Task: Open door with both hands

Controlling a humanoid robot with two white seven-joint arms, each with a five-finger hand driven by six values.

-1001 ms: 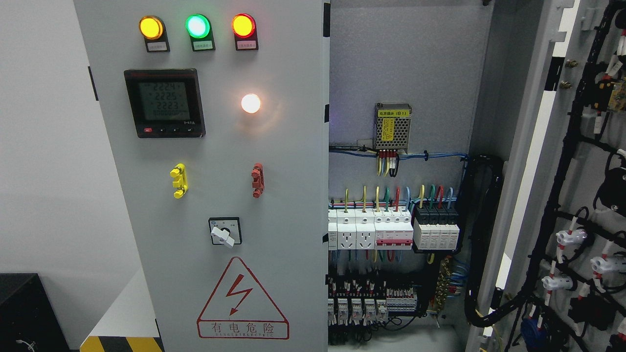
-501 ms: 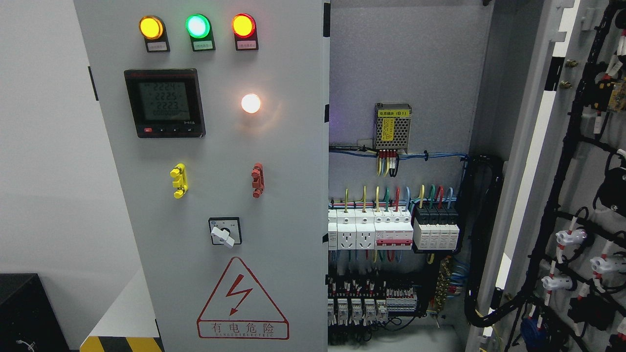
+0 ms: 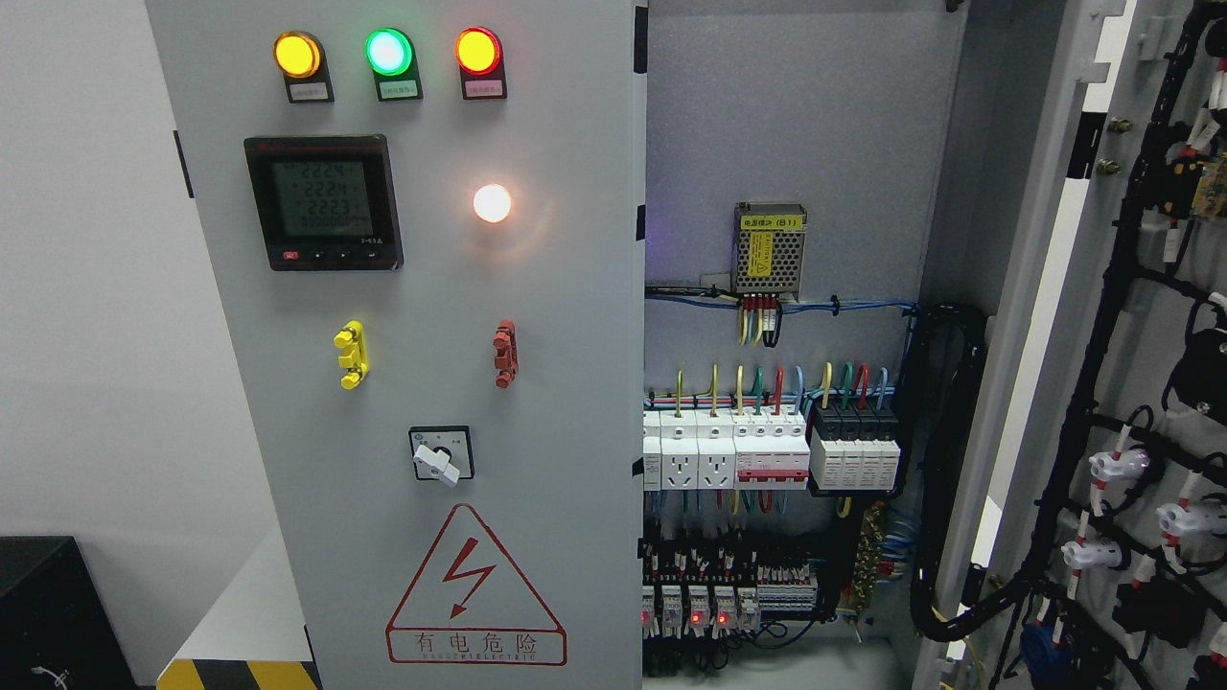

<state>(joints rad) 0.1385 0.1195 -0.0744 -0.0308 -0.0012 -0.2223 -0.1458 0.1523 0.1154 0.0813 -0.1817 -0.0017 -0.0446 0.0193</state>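
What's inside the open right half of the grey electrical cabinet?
Inside the grey electrical cabinet: a perforated metal power supply with a yellow label, a row of white breakers and sockets, black modules and small relays. The closed left door covers the rest.

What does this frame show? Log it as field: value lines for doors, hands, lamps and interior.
left door: closed, carries meter, three lamps, warning sign
right door: swung open, wiring on its inner face
hands: none in view
lamps: yellow, green, red, all lit
interior: breakers, power supply, relays
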